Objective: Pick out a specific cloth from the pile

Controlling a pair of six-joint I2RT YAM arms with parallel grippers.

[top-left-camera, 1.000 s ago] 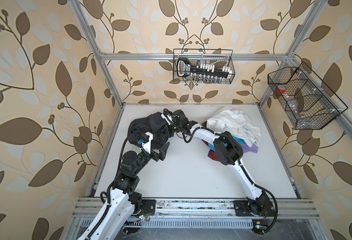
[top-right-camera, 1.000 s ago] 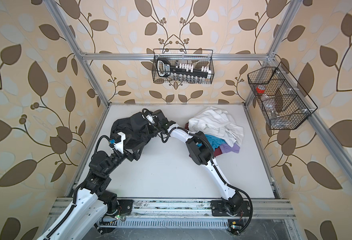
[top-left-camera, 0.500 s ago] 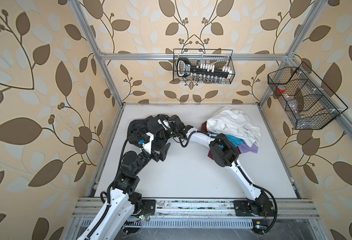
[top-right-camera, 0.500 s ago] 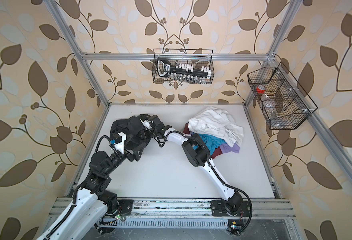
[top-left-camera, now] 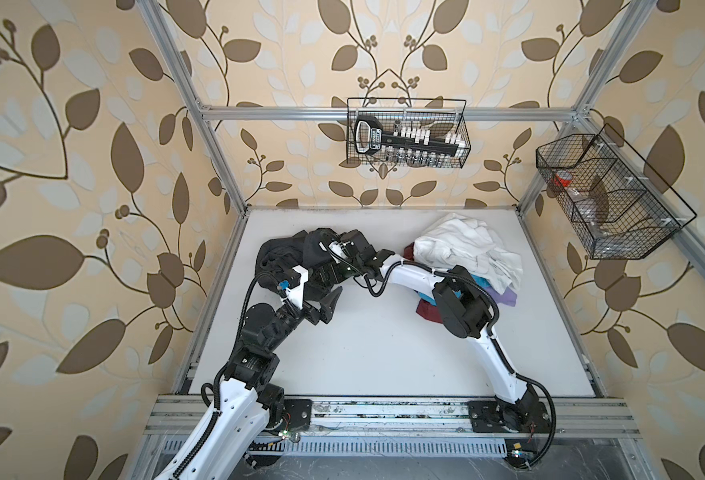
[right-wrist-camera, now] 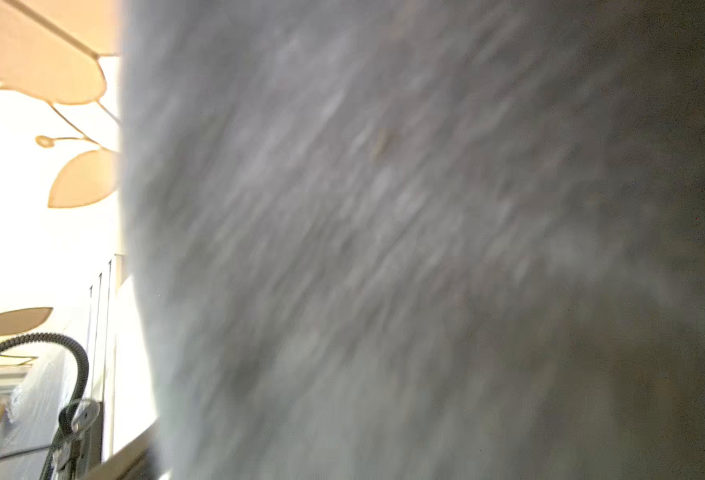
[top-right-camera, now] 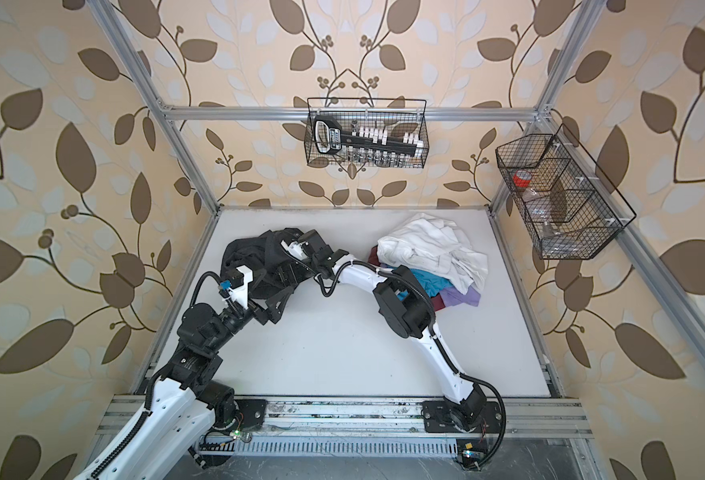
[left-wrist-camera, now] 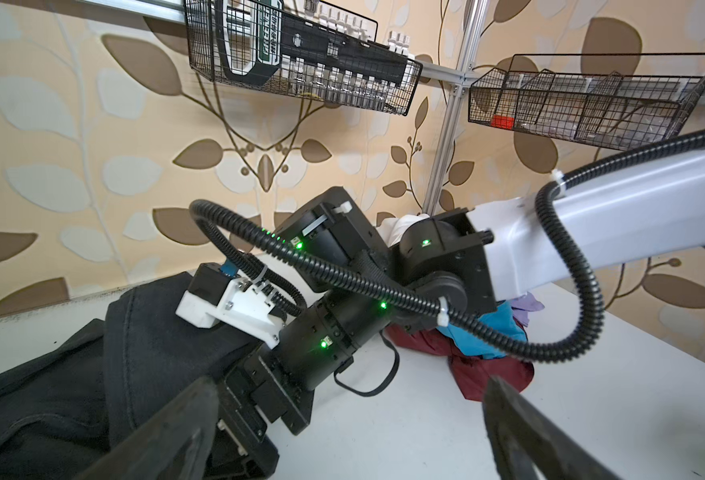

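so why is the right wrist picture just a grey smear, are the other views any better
Right wrist view: the dark charcoal-grey soft cloth fills nearly the whole frame, too close to focus and streaked, and the leaf-patterned wall beside it is blown out almost to white. Left wrist view: sharp and evenly lit. Both top views: crisp, with soft shadows only.

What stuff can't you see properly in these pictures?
- Right gripper: jaws hidden behind a finger of the left gripper in the left wrist view; black on the black cloth in both top views.
- Right wrist view: blurred grey fabric fills it.
- Maroon garment: mostly under the white garment and right arm, top views.
- Side basket contents: too small, behind wire.
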